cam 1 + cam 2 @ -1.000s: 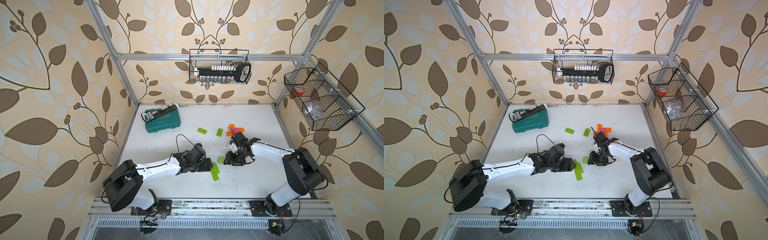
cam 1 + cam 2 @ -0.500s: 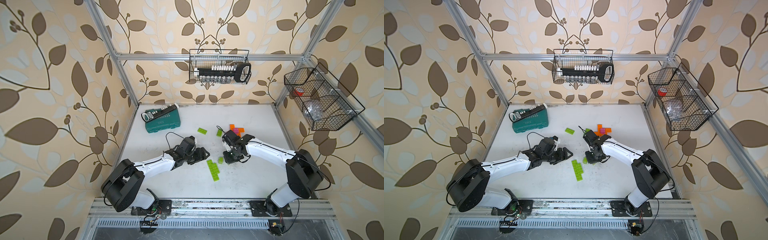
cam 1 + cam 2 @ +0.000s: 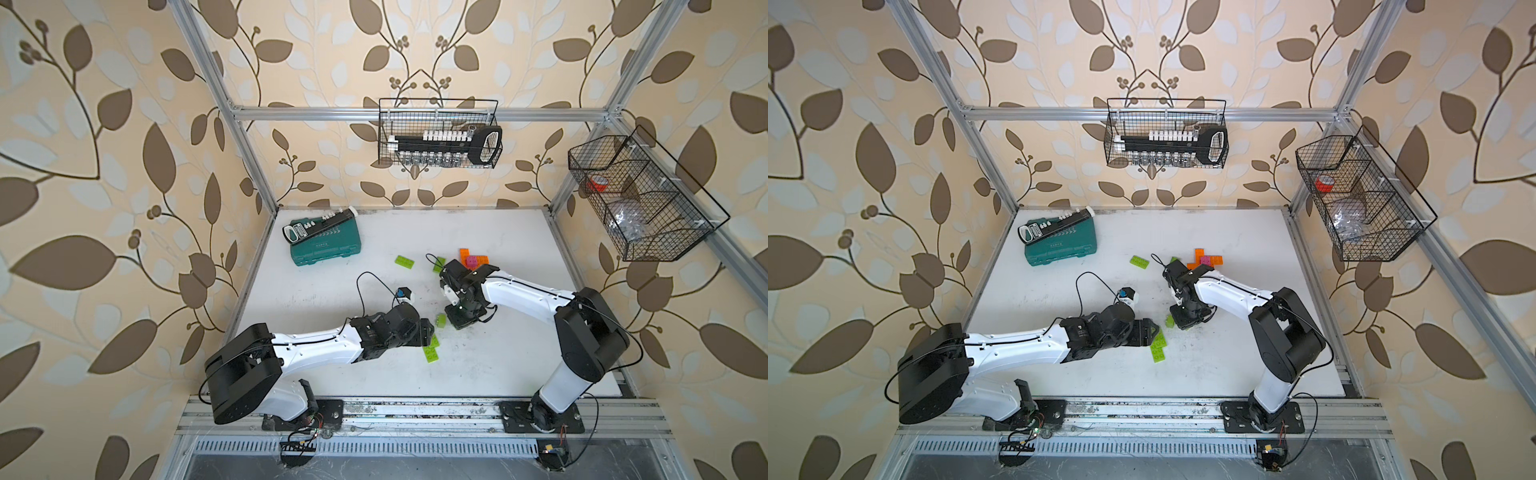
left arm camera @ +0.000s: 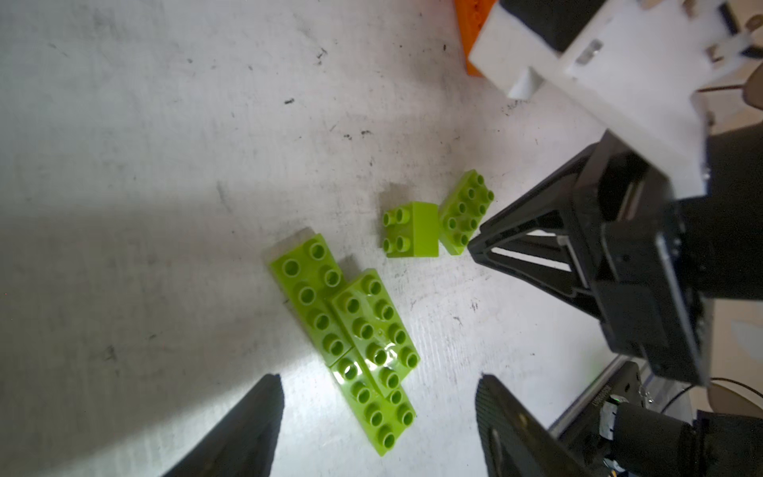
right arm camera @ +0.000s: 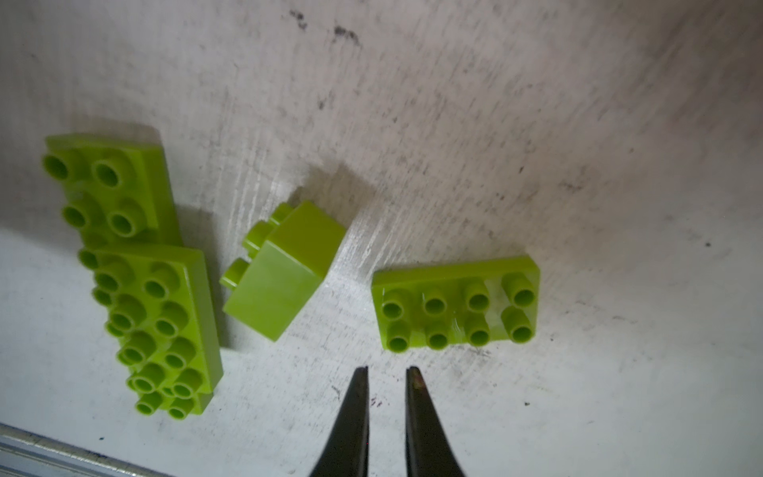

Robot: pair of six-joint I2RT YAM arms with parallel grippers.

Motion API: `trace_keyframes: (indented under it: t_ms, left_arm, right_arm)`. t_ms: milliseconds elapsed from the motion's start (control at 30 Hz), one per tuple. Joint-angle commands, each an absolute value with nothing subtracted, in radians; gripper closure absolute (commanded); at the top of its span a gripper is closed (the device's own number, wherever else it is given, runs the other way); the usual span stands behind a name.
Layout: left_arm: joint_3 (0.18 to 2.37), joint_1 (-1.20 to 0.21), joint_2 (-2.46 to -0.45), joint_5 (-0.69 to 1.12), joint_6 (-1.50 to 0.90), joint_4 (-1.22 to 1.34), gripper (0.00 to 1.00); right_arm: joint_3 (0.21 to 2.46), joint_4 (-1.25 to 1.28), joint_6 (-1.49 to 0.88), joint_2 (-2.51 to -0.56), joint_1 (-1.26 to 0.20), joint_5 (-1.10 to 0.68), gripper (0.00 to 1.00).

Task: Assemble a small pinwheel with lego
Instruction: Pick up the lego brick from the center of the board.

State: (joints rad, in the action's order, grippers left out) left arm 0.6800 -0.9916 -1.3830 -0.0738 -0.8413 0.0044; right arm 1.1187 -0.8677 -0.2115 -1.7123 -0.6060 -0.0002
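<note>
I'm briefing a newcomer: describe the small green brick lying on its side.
On the white table, look between the left tool and right tool. The lime 2x2 brick there lies tipped over, studs sideways; the flat 2x4 brick and the 2x4 stack beside it sit studs-up.

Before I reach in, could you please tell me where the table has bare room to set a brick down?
Free: the table's front strip between the left arm and right arm; the patch between the teal case and the left arm. Crowded: the centre, where the left hand and right hand hem the green bricks.
</note>
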Motion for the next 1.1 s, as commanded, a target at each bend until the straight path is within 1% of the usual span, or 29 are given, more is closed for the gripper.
trace_keyframes:
  t_ms: [0, 367, 667, 833, 967, 1067]
  left_arm:
    - [0.682, -0.994, -1.343, -0.130, -0.848, 0.000, 0.24]
    - [0.692, -0.994, -1.347, -0.121, -0.844, -0.017, 0.24]
    - [0.698, -0.994, -1.351, -0.120, -0.839, -0.027, 0.24]
    - [0.702, -0.994, -1.359, -0.117, -0.839, -0.029, 0.24]
    - [0.703, -0.994, -1.361, -0.115, -0.839, -0.031, 0.25]
    - [0.707, -0.994, -1.362, -0.114, -0.836, -0.033, 0.25]
  right_arm:
    - [1.161, -0.886, -0.192, -1.743, -0.606, -0.009, 0.86]
    - [1.168, -0.881, -0.191, -1.782, -0.603, 0.002, 0.86]
    - [1.163, -0.893, -0.195, -1.802, -0.603, 0.000, 0.88]
    - [1.167, -0.900, -0.195, -1.821, -0.603, 0.007, 0.88]
    - [1.164, -0.904, -0.196, -1.812, -0.603, 0.032, 0.87]
    - [1.164, -0.893, -0.196, -1.791, -0.603, 0.016, 0.88]
